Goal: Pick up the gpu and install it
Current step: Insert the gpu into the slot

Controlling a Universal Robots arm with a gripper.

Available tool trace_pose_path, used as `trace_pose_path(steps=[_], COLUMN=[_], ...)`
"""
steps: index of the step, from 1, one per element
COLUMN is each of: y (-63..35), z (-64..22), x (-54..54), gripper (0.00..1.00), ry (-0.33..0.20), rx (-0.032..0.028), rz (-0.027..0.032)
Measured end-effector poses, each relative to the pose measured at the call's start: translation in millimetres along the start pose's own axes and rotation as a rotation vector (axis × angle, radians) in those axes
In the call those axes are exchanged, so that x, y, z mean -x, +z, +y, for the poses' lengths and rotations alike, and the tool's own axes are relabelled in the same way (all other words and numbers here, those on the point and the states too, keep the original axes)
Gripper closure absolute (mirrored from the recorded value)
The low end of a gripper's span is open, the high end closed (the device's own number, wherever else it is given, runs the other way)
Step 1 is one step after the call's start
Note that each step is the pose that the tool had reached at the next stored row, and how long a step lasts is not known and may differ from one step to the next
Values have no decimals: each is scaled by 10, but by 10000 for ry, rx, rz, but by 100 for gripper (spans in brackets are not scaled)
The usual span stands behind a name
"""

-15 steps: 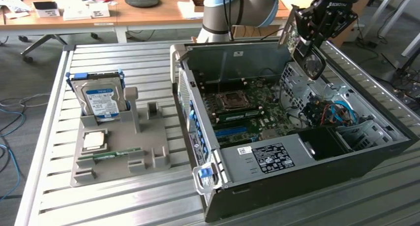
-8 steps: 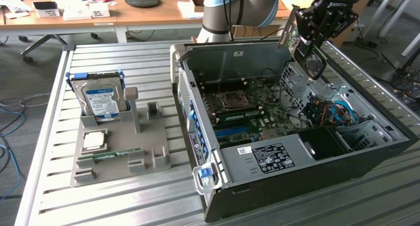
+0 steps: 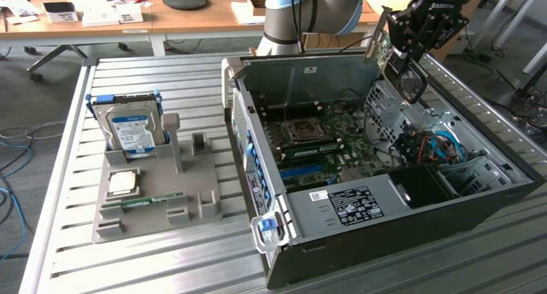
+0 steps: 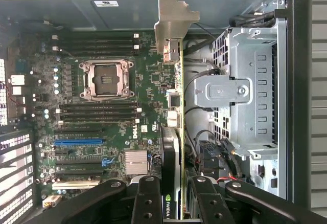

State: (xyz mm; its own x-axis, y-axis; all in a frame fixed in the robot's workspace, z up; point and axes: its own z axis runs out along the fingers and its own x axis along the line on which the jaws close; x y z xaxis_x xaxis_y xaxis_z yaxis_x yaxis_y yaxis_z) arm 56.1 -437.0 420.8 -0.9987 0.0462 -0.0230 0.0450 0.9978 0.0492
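Note:
The gpu (image 3: 408, 79) hangs on edge above the far right side of the open computer case (image 3: 385, 236), fan face towards the exterior camera. My gripper (image 3: 403, 50) is shut on it from above. In the wrist view the gpu (image 4: 177, 81) appears edge-on, with its grey metal bracket (image 4: 173, 17) at the far end. My gripper (image 4: 176, 206) has its black fingers (image 4: 149, 198) clamped on either side of the card. Below lies the green motherboard (image 4: 127, 127) with a blue slot (image 4: 76, 142). The card is clear of the board.
Beside the card inside the case stand a grey drive cage (image 4: 250, 96) and loose cables (image 3: 432, 147). On the slatted table, at the exterior view's left, a grey tray (image 3: 158, 185) holds a hard drive (image 3: 128, 124), a processor (image 3: 122, 182) and a memory stick (image 3: 145, 201).

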Motion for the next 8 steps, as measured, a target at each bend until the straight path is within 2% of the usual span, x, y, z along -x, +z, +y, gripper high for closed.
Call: trace_pose_path(steps=[8], y=[0], z=[0], x=[0], gripper=[73], ry=[0], rx=[0], rz=[0])
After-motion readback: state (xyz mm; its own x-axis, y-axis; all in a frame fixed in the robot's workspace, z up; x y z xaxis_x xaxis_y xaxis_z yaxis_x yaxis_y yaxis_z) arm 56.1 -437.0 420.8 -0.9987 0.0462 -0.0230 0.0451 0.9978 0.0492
